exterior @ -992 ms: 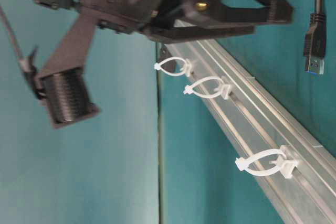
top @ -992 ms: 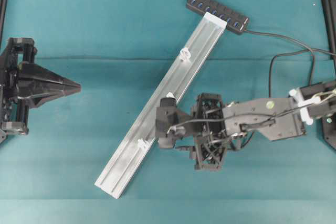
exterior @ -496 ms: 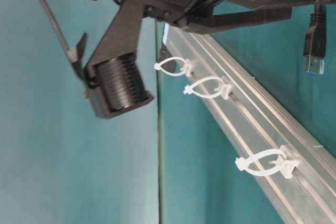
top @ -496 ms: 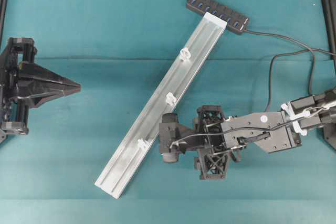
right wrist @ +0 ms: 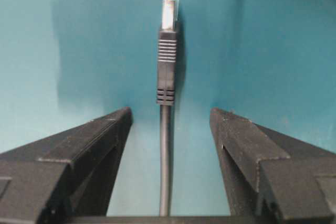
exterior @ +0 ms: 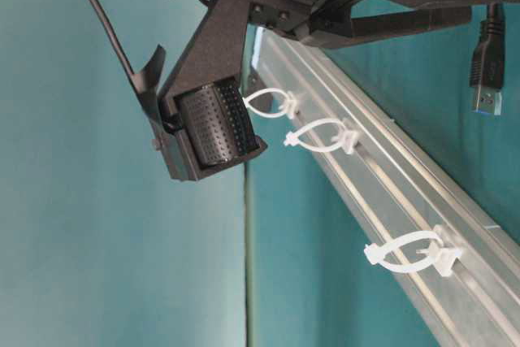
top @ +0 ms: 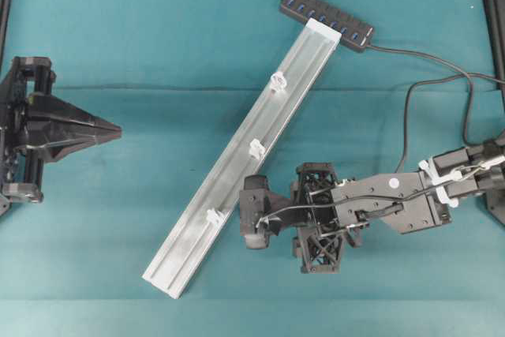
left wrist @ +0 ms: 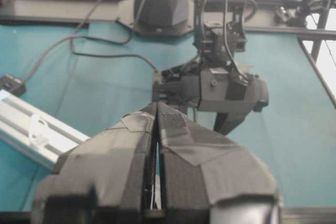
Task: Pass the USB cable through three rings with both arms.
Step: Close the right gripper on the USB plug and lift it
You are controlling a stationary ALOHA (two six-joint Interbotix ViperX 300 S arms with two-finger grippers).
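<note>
USB cable [right wrist: 165, 145]: you see it lying straight on the teal surface [top: 118, 53], plug pointing away, between the right gripper's fingers and touching neither.
Right gripper [right wrist: 168, 124]: spread wide, straddling the cable; its arm reaches in from the right edge, bent low over the surface beside the rail's lower half.
Rings [top: 256, 148]: three white loops spaced along the silver rail [top: 237, 163], which runs diagonally across the middle.
Hub [top: 326, 19]: at the rail's far end.
Left gripper [top: 110, 129]: pressed together, holding nothing, at the left edge, pointing toward the rail.
</note>
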